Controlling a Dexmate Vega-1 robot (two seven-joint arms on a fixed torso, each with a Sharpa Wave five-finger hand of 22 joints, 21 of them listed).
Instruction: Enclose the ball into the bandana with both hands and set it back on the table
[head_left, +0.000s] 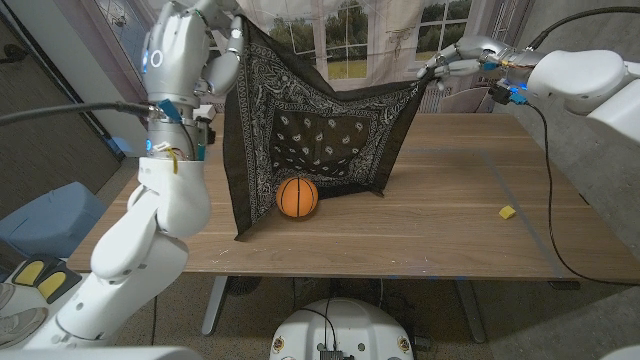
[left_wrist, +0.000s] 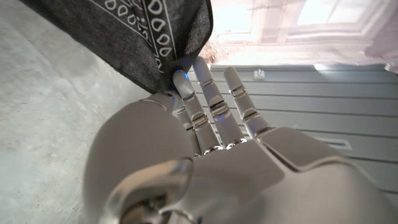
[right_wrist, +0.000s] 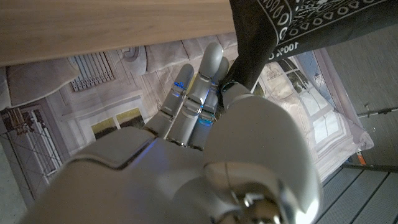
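Hanging between the two raised arms, the bandana sags like a curtain, its lower edge trailing on the bench around the ball. The left robot hand pinches one top corner, thumb against a finger, with the other fingers held straight and apart. The right robot hand pinches the opposite corner in the same way, well above the ball.

The ball sits on the bench just in front of the cloth, touching or nearly touching its hem, not inside it. That, to my eye, is the risk: if the corners are drawn together now, the cloth may close behind the ball and leave it outside, or nudge it so that it rolls toward the near edge of the bench. Each hold is only a small pinch of fabric, so a sharp pull from either arm could tug a corner free.

A small yellow block lies well to the right of the ball.
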